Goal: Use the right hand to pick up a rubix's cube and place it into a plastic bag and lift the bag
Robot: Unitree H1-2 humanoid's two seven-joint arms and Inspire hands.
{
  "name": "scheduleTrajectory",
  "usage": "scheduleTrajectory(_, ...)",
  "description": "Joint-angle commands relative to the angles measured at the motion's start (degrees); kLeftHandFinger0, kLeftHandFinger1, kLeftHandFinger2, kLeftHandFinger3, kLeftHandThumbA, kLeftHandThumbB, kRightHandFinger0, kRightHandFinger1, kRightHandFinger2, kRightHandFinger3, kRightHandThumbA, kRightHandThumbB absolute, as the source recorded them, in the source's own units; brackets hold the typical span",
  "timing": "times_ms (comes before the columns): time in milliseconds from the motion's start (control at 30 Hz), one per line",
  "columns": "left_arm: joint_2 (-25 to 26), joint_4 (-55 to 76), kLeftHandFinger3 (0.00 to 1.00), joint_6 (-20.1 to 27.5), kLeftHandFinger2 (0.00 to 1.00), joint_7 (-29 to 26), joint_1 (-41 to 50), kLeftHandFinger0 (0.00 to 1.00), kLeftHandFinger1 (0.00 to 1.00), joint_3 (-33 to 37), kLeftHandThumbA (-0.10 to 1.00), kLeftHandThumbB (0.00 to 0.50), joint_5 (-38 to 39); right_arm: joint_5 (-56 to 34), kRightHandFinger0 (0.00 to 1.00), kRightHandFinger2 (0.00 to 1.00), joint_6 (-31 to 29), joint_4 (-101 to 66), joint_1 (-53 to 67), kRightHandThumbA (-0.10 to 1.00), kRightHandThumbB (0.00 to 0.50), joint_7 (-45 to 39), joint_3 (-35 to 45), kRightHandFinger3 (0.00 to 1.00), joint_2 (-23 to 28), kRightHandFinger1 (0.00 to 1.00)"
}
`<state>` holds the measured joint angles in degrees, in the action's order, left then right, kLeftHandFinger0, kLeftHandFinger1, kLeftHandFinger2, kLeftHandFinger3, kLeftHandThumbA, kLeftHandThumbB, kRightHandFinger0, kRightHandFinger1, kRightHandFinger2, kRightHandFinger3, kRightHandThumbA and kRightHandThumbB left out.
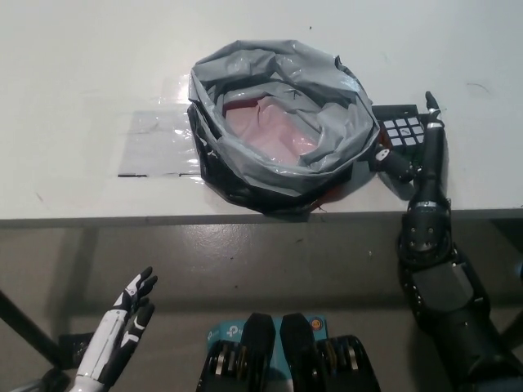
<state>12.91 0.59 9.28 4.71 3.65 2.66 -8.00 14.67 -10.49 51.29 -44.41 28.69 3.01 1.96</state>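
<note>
The Rubik's cube [403, 128], black with white stickers on top, sits on a black stand on the white table [98, 65] just right of the bag. My black right hand [422, 151] reaches over the table edge and cups it. The thumb lies against the cube's near side and the straight fingers [431, 114] run along its right side. The fingers are apart, and the cube rests on the stand. The grey plastic bag [282, 122] stands open, with a pink lining showing inside. My white left hand [122, 331] hangs open below the table at lower left.
A clear plastic sheet [159, 143] lies flat on the table left of the bag. The table's front edge [204, 219] runs across the middle of the view, with grey floor below it.
</note>
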Motion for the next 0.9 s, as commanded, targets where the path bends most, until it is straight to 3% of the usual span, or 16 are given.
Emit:
scheduleTrajectory(0,0.83,1.65,1.00,2.28,1.00,0.19,-0.09,1.00,1.00,0.20,0.97,0.217,-0.97,-1.63,1.00,1.00,-2.16,0.13,-4.23,0.81,0.417,0.72,0.41,1.00,-0.31,1.00)
scheduleTrajectory(867,0.82,1.77,1.00,2.51,1.00,0.17,0.02,1.00,1.00,0.01,0.98,0.205,-0.99,-6.21,1.00,1.00,-6.41,10.81,-7.08,0.71,0.419,-1.17,1.20,1.00,-0.21,1.00)
